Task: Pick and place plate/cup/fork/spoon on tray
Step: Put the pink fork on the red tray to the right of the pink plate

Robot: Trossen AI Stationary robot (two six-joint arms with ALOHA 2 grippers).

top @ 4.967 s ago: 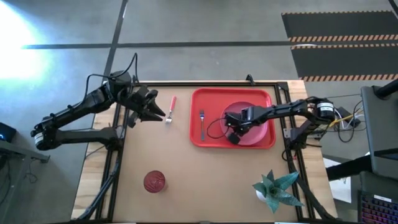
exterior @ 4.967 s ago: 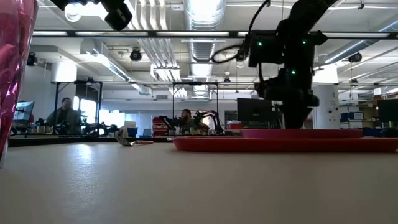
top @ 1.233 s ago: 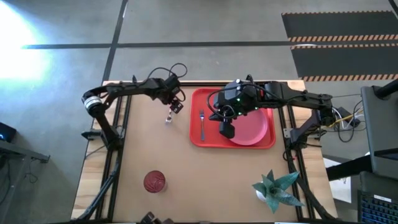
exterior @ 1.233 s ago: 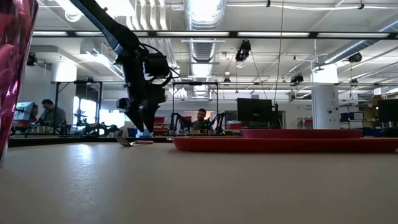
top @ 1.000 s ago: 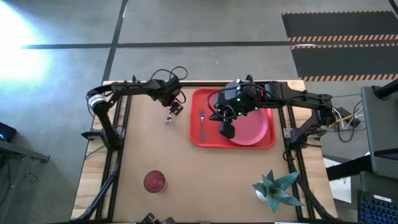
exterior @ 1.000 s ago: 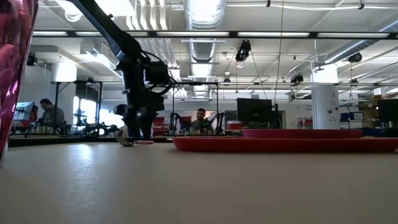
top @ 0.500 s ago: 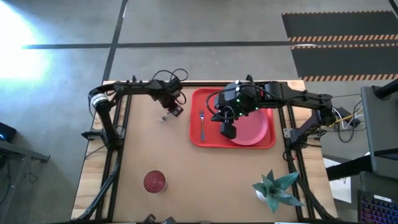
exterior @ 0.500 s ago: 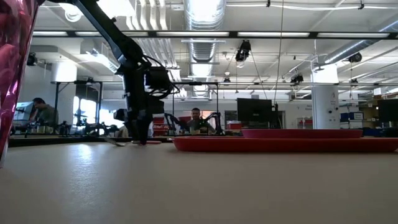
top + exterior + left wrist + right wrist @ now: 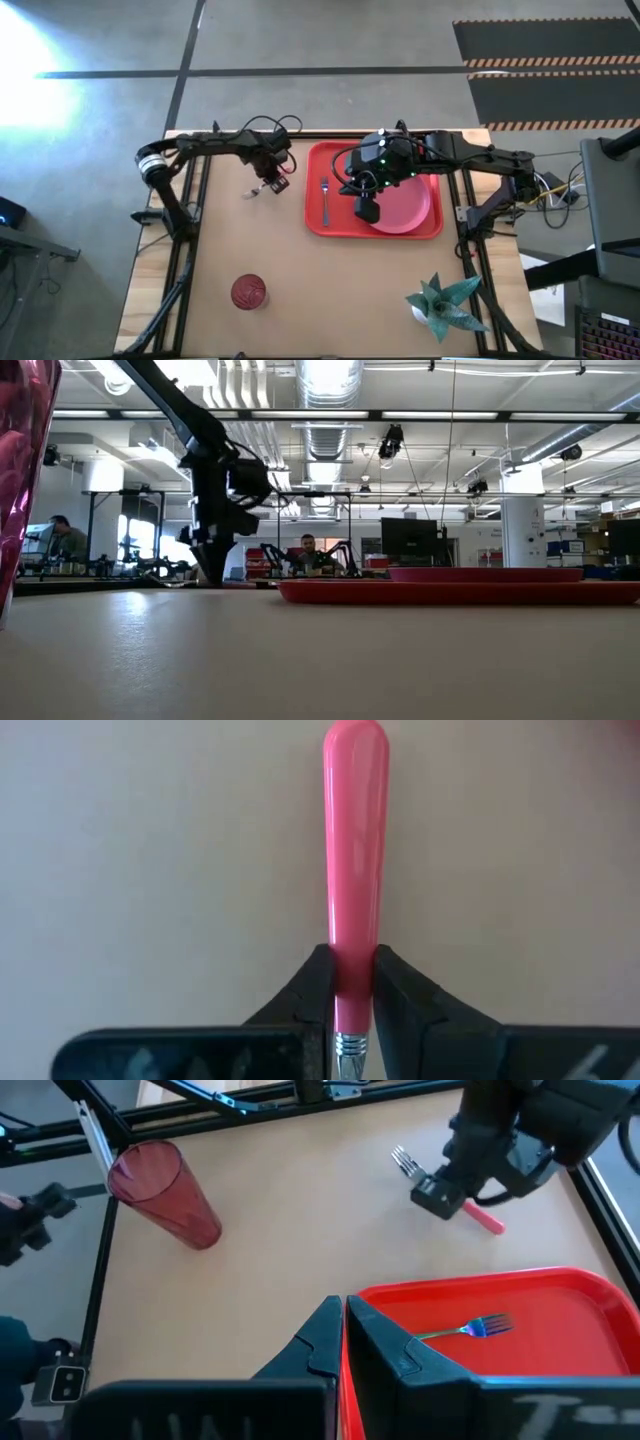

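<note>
The fork (image 9: 262, 189) has a red-pink handle and a metal tined head (image 9: 403, 1160). It is left of the red tray (image 9: 318, 224), and my left gripper (image 9: 352, 968) is shut on it, pointing down. The pinkish plate (image 9: 412, 205) and a second fork (image 9: 324, 200) lie in the tray. My right gripper (image 9: 343, 1308) hangs shut above the tray's middle, holding nothing. The ribbed dark-red cup (image 9: 248, 292) stands upright on the table near its front left. My left gripper pinches the fork's pink handle (image 9: 352, 942) between its two fingers, close to the metal neck. The fingers come from above and lie across the handle. The handle's free end (image 9: 355, 750) sticks out past them. Whether the fork is clear of the table I cannot tell.
A green spiky plant (image 9: 442, 303) stands at the near right corner. Black frame rails (image 9: 178, 270) run along the table's left and right sides. Bare tabletop lies between cup and tray. People sit far off in the room (image 9: 305, 552).
My left gripper has come down and shut on the fork's handle. The fork has turned about: its head, which pointed toward the near edge, now points toward the table's left.
</note>
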